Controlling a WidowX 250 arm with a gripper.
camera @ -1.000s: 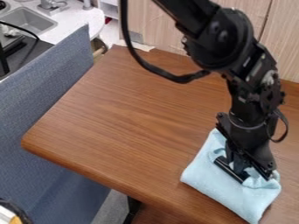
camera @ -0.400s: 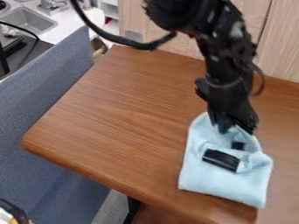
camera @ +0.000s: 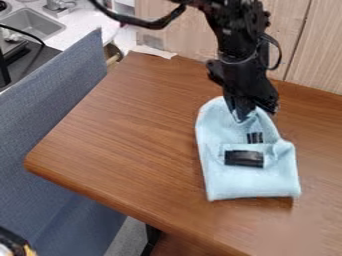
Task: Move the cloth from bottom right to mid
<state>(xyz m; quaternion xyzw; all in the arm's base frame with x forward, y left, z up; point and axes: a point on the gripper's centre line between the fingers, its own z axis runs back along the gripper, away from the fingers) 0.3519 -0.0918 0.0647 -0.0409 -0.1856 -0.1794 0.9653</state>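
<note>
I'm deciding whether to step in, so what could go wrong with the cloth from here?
The cloth is gathered around the lower end of the robot arm, so it may cling and get dragged when the arm pulls away. It is folded and rumpled in its upper part, so it might end up bunched rather than flat. It also sits toward the right of the visible table, so setting it down here could fall short of the middle.

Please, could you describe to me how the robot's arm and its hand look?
The arm is black, built of chunky, uneven segments with a few small lighter glints. A thick black cable curves out at its upper left, and a thinner black cable makes a loop on the right side. The hand is also black, with a broad, angular body that narrows downward.
</note>
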